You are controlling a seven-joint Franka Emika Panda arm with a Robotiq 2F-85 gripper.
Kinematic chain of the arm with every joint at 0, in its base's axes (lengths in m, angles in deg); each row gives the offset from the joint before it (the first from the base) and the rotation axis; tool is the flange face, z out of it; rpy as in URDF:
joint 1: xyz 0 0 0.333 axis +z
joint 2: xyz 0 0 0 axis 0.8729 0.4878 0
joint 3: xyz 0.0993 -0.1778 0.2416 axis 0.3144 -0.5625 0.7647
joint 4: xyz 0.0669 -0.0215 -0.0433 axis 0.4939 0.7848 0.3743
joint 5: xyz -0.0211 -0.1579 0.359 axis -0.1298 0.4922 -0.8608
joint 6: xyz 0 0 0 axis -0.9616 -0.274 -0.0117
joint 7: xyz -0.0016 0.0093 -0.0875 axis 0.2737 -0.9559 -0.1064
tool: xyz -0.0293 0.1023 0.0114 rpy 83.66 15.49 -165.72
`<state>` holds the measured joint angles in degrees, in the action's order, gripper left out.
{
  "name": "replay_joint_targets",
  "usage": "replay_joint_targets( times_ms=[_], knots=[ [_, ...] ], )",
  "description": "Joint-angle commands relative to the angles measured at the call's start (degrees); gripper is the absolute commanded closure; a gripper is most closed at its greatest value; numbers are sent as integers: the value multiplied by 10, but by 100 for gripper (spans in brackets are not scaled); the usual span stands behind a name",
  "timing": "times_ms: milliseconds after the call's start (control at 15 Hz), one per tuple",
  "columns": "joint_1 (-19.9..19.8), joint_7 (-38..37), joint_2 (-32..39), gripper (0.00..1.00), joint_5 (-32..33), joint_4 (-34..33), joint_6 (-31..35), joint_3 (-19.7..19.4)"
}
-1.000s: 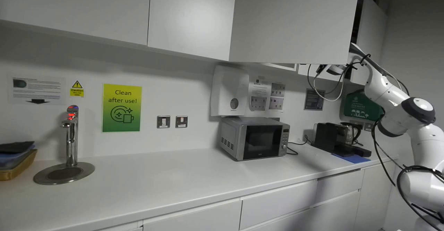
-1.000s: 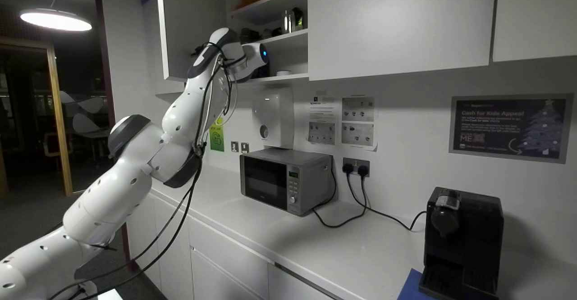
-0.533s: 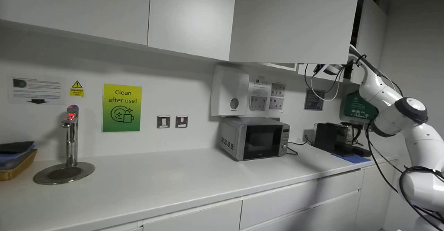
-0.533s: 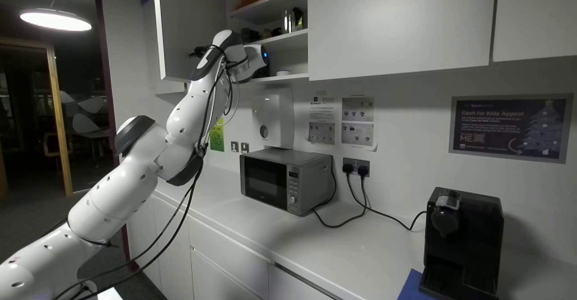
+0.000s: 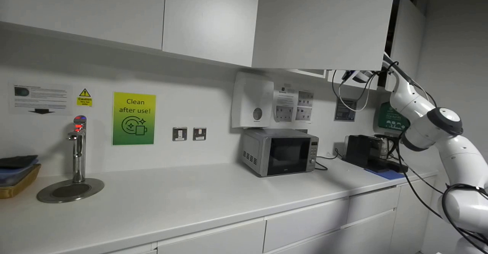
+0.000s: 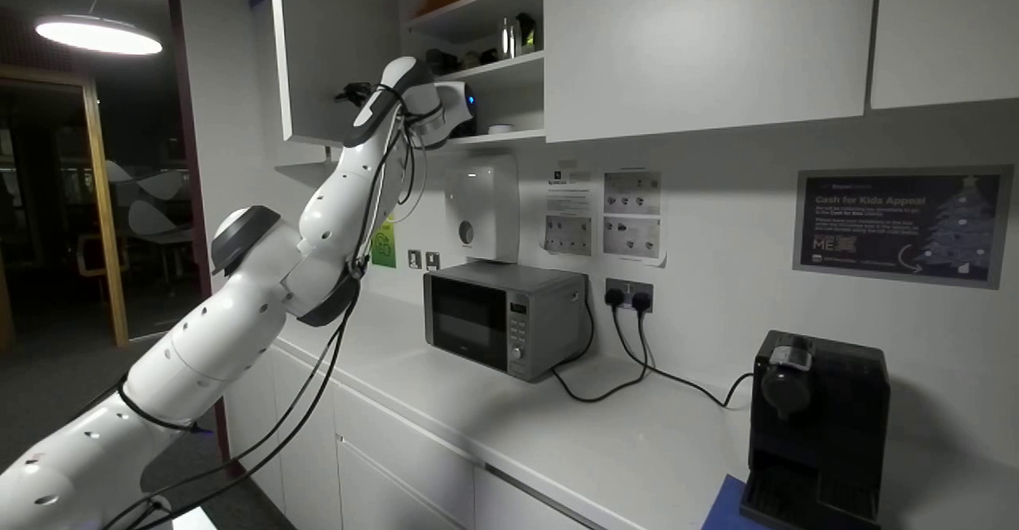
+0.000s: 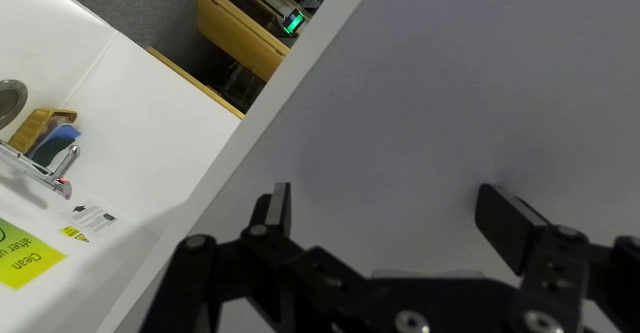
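My gripper [image 7: 384,188] stands open in the wrist view, with nothing between its fingers. Behind the fingertips spreads the flat grey cupboard door [image 7: 425,98]; a faint shadow lies by the right fingertip, and I cannot tell whether it touches. In an exterior view the open door [image 6: 342,44] hangs at the left of the cupboard, and the dark gripper [image 6: 354,92] is close to its inner face, partly hidden by the wrist. Seen from the outer side, the same door [image 5: 324,25] hides most of the gripper, while cables hang below its edge.
Beside the wrist are open cupboard shelves [image 6: 517,68] with a metal flask [image 6: 508,38] and a white dish [image 6: 500,128]. Below stand a microwave [image 6: 501,319] and a coffee machine [image 6: 820,426]. A paper dispenser [image 5: 252,99] hangs on the wall. The tap [image 5: 79,151] is farther along.
In the exterior views the arm has shifted slightly, its wrist closer to the cupboard shelves. The door's free edge moved a little outward, between the two earlier moments.
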<state>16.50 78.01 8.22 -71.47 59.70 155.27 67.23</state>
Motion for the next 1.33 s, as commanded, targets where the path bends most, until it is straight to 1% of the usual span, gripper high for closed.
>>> replay_joint_targets(
  times_ms=[0, 1000, 1267],
  knots=[
    [33, -9, 0, 0, 8, -44, -23, -10],
    [111, -15, 1, 0, 12, -108, -60, -47],
    [127, -15, 1, 0, 12, -121, -68, -57]
  ],
)
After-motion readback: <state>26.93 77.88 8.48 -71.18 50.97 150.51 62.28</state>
